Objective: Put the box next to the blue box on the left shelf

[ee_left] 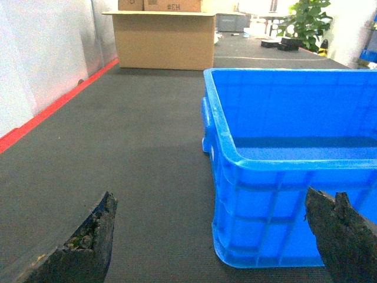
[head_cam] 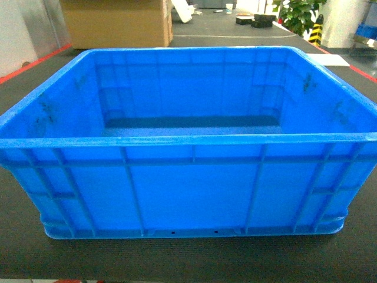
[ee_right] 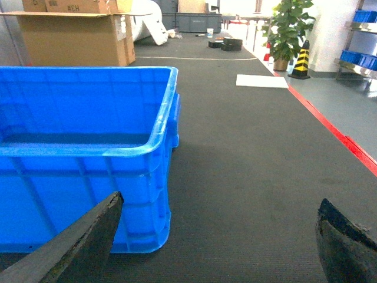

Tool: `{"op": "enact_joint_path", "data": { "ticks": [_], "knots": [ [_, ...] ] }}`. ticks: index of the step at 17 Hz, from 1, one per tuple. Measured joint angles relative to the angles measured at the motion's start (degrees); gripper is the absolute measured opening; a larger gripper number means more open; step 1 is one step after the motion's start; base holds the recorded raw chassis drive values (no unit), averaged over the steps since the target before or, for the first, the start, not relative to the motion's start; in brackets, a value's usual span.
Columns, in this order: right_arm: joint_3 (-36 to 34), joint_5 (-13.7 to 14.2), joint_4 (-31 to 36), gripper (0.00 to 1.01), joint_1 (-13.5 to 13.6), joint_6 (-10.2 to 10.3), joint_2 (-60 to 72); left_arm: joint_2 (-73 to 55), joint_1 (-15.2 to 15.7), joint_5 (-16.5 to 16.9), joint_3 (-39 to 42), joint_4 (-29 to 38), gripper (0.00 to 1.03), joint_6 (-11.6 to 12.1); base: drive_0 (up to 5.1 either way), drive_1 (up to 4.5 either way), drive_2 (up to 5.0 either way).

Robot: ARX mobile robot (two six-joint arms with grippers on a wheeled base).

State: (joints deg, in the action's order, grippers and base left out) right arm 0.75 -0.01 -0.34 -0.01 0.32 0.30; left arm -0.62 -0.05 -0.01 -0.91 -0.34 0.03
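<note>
Bright, even indoor light (backgrounds overexposed), slightly soft focus.

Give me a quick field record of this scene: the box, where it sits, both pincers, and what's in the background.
box: blue crate, open top, upright, nothing visible inside
surface: dark floor mat, crate rests on it
left pincer: open, straddling the crate's left corner, not touching
right pincer: open, at the crate's right corner, not gripping
background: cardboard box, potted plant, striped cone
left shelf: not in view
task status: crate not yet lifted
</note>
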Motion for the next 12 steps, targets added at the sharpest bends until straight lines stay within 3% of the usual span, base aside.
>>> {"op": "enact_joint_path", "data": {
  "ticks": [12],
  "knots": [
    [0.0,0.0,0.0,0.98,0.0,0.0,0.0,0.0,0.0,0.0,0.0,0.0,0.98,0.0,0.0,0.0,0.0]
  ]
}}
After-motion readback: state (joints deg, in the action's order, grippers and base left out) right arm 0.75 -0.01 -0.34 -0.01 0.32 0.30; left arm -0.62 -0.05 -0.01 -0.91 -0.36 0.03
